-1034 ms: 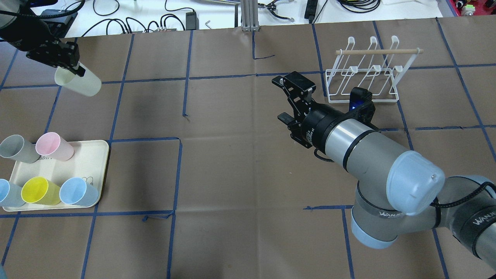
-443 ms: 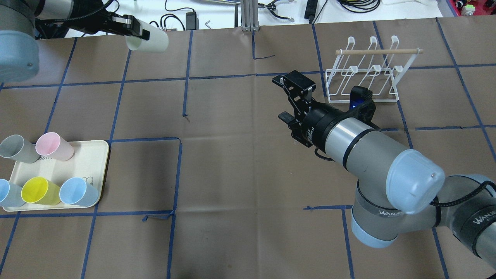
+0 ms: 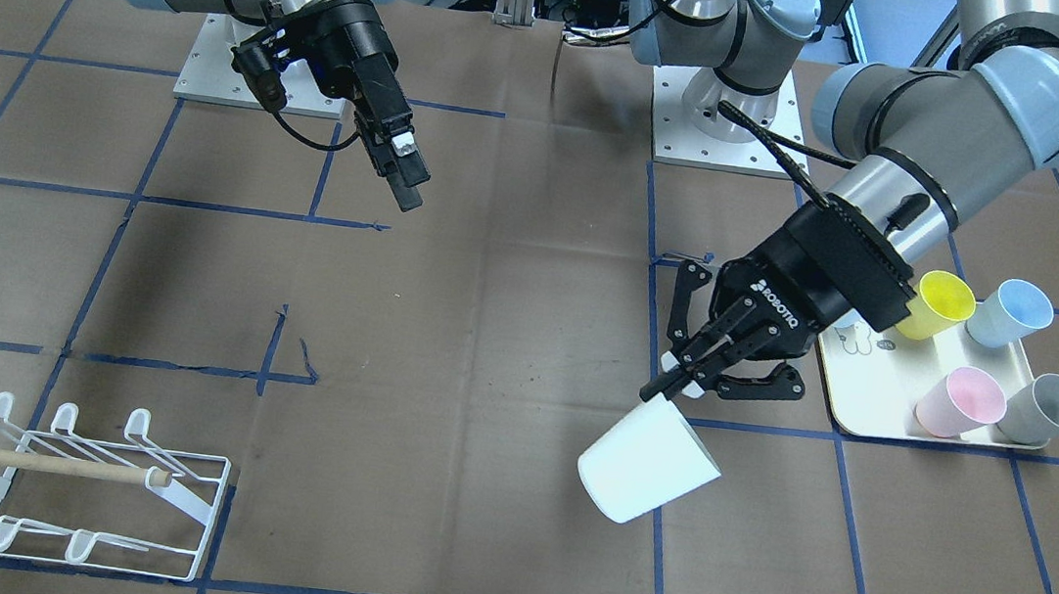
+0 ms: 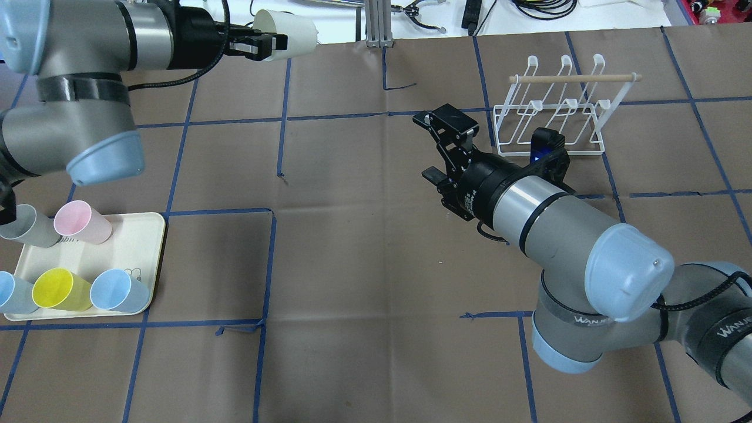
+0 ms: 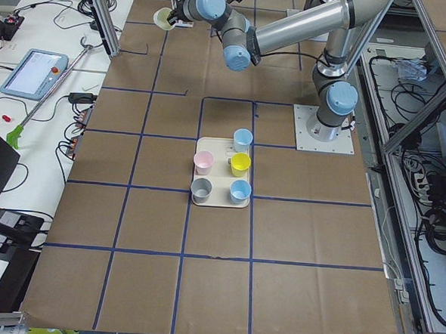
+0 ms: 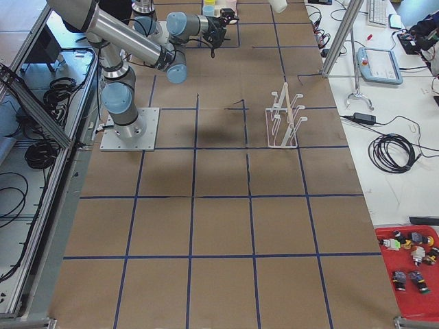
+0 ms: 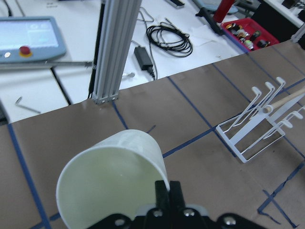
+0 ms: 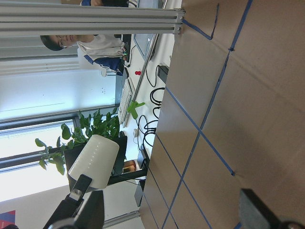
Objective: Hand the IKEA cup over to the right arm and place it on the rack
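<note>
My left gripper (image 4: 271,43) is shut on the rim of a cream IKEA cup (image 4: 289,26) and holds it tilted in the air over the table's far edge. The cup also shows in the front view (image 3: 647,467) below the left gripper (image 3: 675,383), and in the left wrist view (image 7: 112,176). My right gripper (image 4: 436,148) is open and empty at mid-table, its fingers pointing toward the cup, with a wide gap between them. The white wire rack (image 4: 552,117) with a wooden dowel stands empty just behind the right gripper.
A cream tray (image 4: 126,244) at the near left holds several cups: pink, grey, yellow and blue. An aluminium post (image 4: 376,23) stands at the far edge of the table, close to the held cup. Cables lie beyond the edge.
My left arm has carried the cup to the right along the table's far edge, from the far left toward the middle. My right arm has hardly moved and is still open.
</note>
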